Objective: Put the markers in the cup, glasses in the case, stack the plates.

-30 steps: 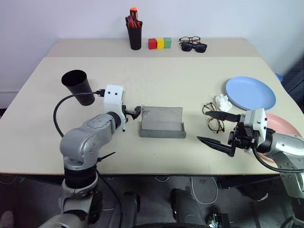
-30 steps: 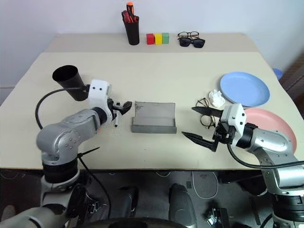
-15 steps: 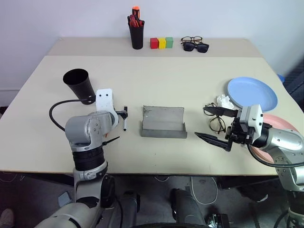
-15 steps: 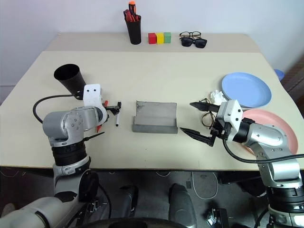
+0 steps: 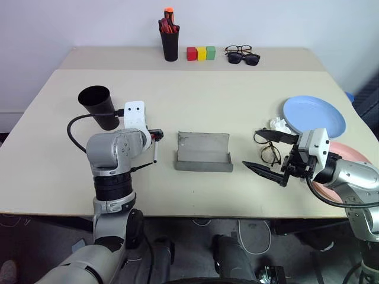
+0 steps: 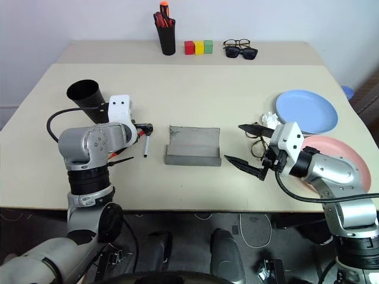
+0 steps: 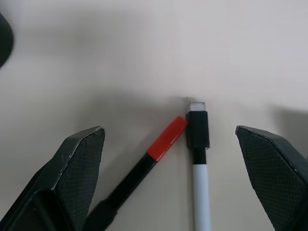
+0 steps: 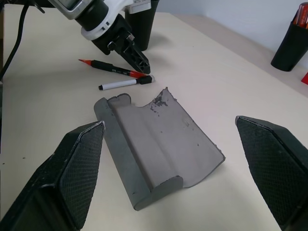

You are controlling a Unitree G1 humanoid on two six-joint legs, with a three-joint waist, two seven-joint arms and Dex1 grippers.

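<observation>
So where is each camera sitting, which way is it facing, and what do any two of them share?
Head eyes: on the head, looking forward and down at the beige table; both arms show.
Left wrist: between the open left tool, facing the red-capped dark marker and black-capped white marker.
Right wrist: between the open right tool, facing the open grey hard-shell case.
Shared: both wrist views show the two markers.

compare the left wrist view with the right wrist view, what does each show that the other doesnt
Left wrist view alone: nothing of its own beyond a close look at the pens. Right wrist view alone: the open grey case, the pen holder and the left pincer itself above the markers. Both share: the red-capped marker and the black-capped marker lying on the table, caps close together, with open pincer fingers at the sides.
</observation>
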